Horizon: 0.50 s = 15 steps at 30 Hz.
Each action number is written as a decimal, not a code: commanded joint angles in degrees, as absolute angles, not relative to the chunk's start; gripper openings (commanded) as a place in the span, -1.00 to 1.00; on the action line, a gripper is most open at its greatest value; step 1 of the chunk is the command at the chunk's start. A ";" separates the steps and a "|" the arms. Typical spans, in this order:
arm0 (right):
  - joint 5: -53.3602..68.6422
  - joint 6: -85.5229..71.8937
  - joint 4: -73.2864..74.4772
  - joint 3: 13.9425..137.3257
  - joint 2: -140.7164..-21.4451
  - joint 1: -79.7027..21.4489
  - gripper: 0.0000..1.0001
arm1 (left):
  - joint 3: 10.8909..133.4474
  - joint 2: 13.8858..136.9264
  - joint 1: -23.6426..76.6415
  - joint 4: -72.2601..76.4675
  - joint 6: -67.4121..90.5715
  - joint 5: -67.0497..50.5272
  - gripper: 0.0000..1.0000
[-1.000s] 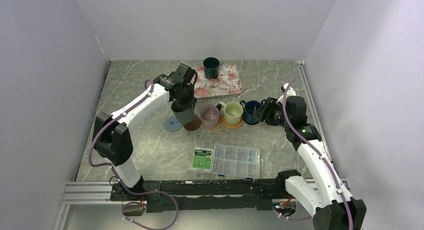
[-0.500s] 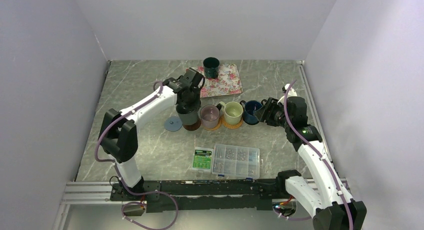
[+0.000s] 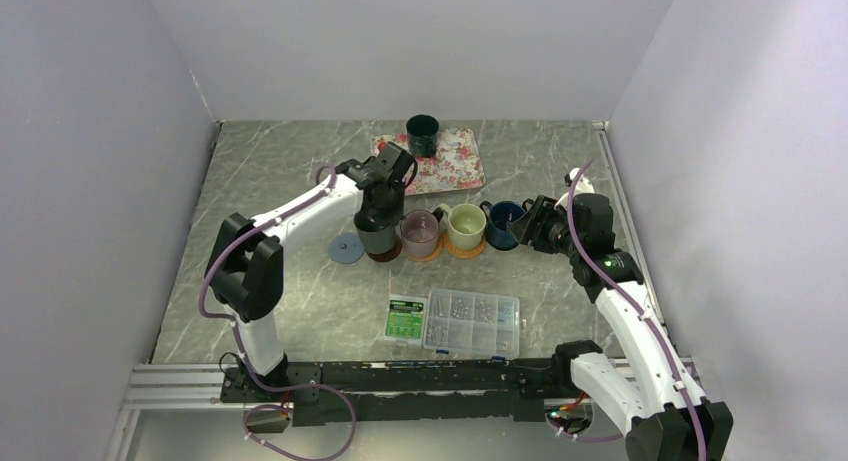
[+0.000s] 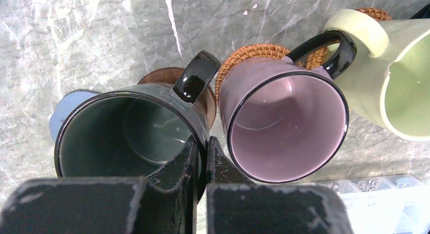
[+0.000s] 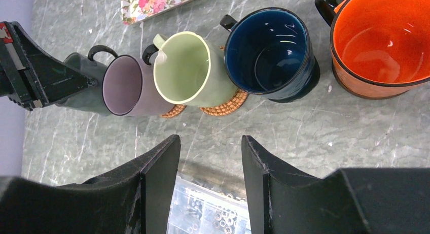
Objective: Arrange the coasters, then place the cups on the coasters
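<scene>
My left gripper point(image 4: 202, 142) is shut on the rim of the dark grey-green cup point(image 4: 127, 137), one finger inside and one outside. That cup stands over a dark brown coaster point(image 4: 167, 74), with the light blue coaster point(image 3: 346, 248) bare to its left. The mauve cup point(image 4: 286, 125) and the pale green cup point(image 5: 187, 71) each sit on a woven tan coaster point(image 5: 223, 104). To their right come the navy cup point(image 5: 271, 54) and the orange cup point(image 5: 380, 41). My right gripper point(image 5: 210, 137) hangs open and empty near the navy cup point(image 3: 503, 224). The dark teal cup point(image 3: 422, 134) stands on the tray.
The floral tray point(image 3: 455, 171) lies at the back centre. A clear plastic screw box point(image 3: 472, 322) and a green card point(image 3: 405, 318) lie in front of the row of cups. Walls close in on both sides.
My left arm's elbow has swung right and forward while its gripper keeps hold of the grey-green cup, now slightly nearer the mauve cup. The right arm has not moved.
</scene>
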State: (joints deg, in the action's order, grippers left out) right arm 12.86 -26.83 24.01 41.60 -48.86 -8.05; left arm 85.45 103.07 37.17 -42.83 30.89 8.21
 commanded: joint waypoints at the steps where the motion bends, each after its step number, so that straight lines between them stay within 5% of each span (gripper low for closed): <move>1: 11.96 -27.19 23.18 41.45 -48.72 -7.91 0.04 | 87.63 103.25 37.62 -40.96 30.42 10.63 -0.94; 15: 11.27 -26.37 23.63 41.52 -49.23 -7.91 0.05 | 87.45 104.94 38.12 -39.55 31.01 10.75 -0.94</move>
